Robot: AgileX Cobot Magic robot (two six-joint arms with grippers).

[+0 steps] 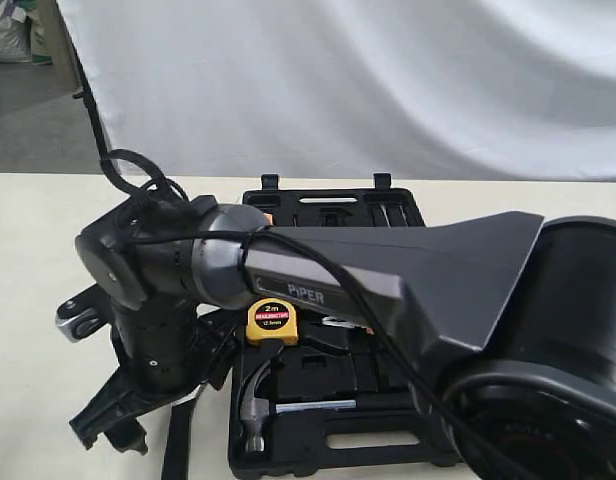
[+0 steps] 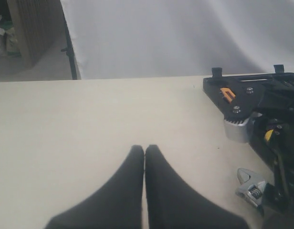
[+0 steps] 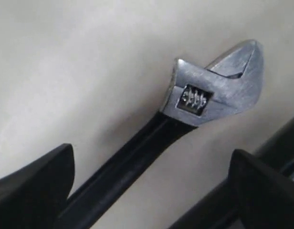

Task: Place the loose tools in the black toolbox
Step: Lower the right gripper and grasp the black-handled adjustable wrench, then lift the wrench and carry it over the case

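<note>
The adjustable wrench (image 3: 211,90) lies on the pale table beside the black toolbox (image 1: 328,208); its silver head also shows in the exterior view (image 1: 78,322) and the left wrist view (image 2: 249,187). My right gripper (image 3: 152,160) is open and low over the wrench, its fingers (image 3: 42,183) on either side of the black handle (image 3: 132,164) without touching it. The claw hammer (image 1: 260,398) rests in the toolbox's near half. My left gripper (image 2: 144,149) is shut on nothing above bare table. The tape roll is out of view.
A yellow tape measure (image 1: 272,321) sits in the toolbox. My right arm (image 1: 388,275) stretches across the open case and hides much of it. An orange-handled tool (image 2: 225,93) shows in the lid. A white sheet hangs behind the table.
</note>
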